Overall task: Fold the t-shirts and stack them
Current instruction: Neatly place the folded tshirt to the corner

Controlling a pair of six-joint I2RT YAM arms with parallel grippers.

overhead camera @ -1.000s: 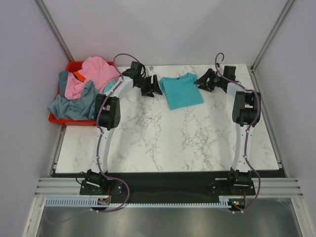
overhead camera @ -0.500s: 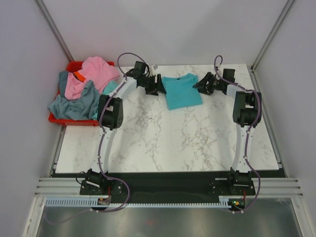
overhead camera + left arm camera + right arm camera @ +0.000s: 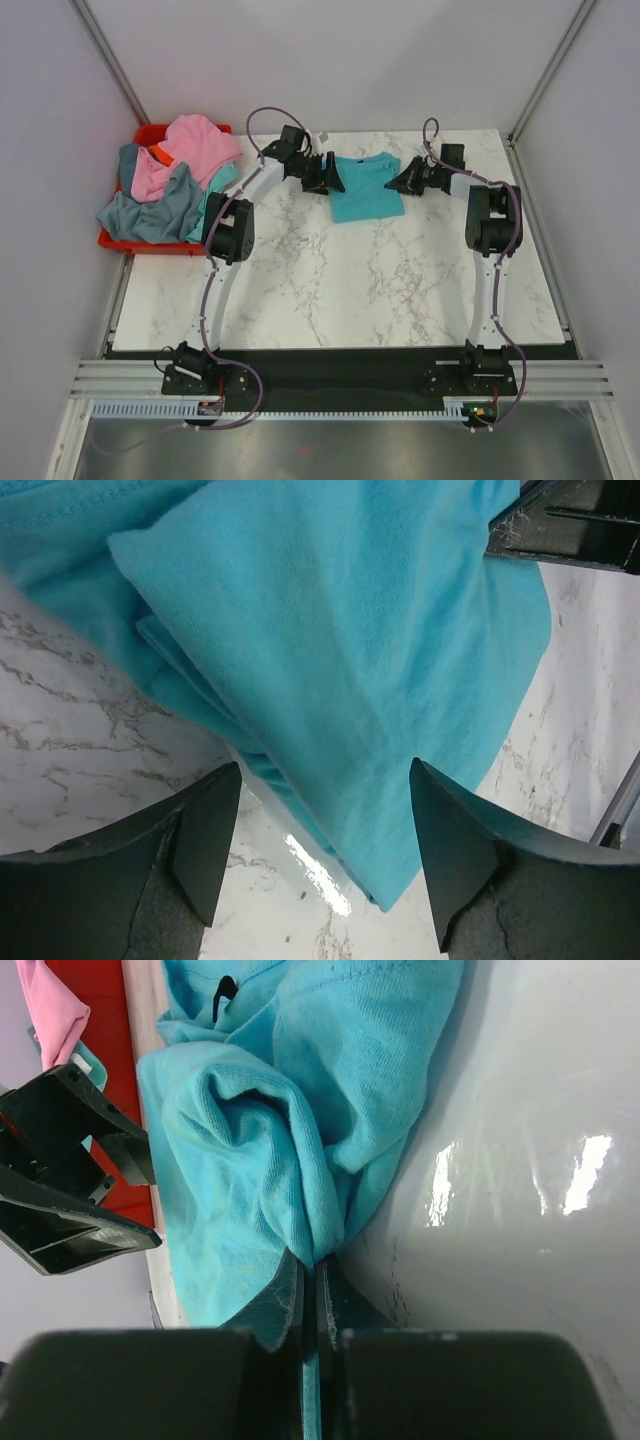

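A bright teal t-shirt point(image 3: 365, 186) lies bunched at the far middle of the marble table point(image 3: 330, 280). My left gripper point(image 3: 333, 180) is at its left edge, open. In the left wrist view its fingers point(image 3: 200, 840) straddle a folded corner of the teal cloth point(image 3: 340, 660) without pinching it. My right gripper point(image 3: 396, 181) is at the shirt's right edge, shut on a gathered fold of the teal cloth point(image 3: 250, 1130), which runs down between its fingers point(image 3: 290, 1295). More t-shirts, pink point(image 3: 195, 140) and grey-blue point(image 3: 140, 212), are heaped in the bin.
A red plastic bin point(image 3: 140, 244) stands on the table's far left corner, with cloth spilling over its rim. Grey walls and metal posts close in the back and sides. In the right wrist view the left gripper point(image 3: 70, 1190) shows just beyond the shirt.
Both grippers have moved inward onto the teal shirt, which is now narrower and bunched. The right gripper went from open to shut on the shirt's right edge. The left stayed open.
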